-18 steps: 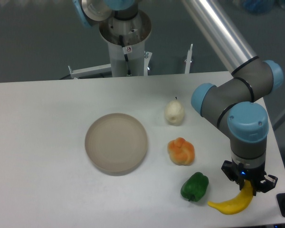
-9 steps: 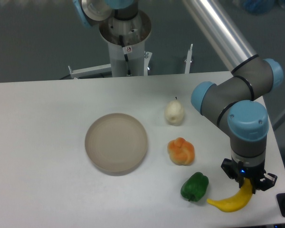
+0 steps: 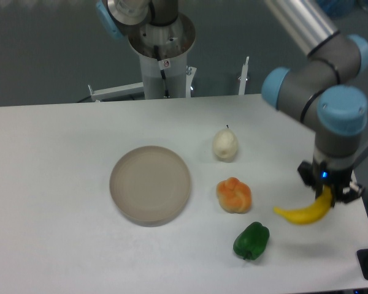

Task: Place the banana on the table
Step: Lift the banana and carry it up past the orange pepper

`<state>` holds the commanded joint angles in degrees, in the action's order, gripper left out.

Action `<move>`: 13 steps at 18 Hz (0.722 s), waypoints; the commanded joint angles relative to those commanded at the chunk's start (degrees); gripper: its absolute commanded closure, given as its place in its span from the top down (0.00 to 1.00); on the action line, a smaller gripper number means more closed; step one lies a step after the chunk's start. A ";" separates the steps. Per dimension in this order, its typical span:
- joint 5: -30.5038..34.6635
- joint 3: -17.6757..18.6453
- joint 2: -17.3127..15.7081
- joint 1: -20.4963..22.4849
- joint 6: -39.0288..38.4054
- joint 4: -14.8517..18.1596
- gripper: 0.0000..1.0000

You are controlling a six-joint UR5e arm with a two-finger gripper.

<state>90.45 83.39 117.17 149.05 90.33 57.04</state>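
The bright yellow banana (image 3: 303, 213) hangs from my gripper (image 3: 327, 194), which is shut on its right end. It is held above the white table (image 3: 61, 202), with a faint shadow on the tabletop below it at the front right. The banana's free tip points left, toward the orange lumpy fruit. The gripper's fingers are partly hidden behind the banana and the wrist.
A round beige plate (image 3: 150, 184) sits left of centre. A pale pear (image 3: 225, 144), an orange lumpy fruit (image 3: 233, 195) and a green pepper (image 3: 252, 240) stand in a row left of the banana. The table's right edge is close to the gripper.
My gripper has moved back with the banana in it. The banana has moved away from the front edge.
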 joint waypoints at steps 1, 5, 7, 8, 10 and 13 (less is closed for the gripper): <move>-0.53 1.50 -1.05 1.23 1.94 0.00 0.39; -1.06 6.33 -3.26 4.40 6.44 0.00 0.39; -0.89 10.19 -4.05 4.75 6.44 -0.26 0.39; -0.97 11.87 -4.40 5.02 6.35 -0.61 0.38; -1.06 13.90 -4.67 5.46 5.82 -0.79 0.38; -1.24 15.22 -4.49 5.11 5.30 -0.88 0.38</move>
<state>89.21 98.61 112.67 154.16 95.63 56.16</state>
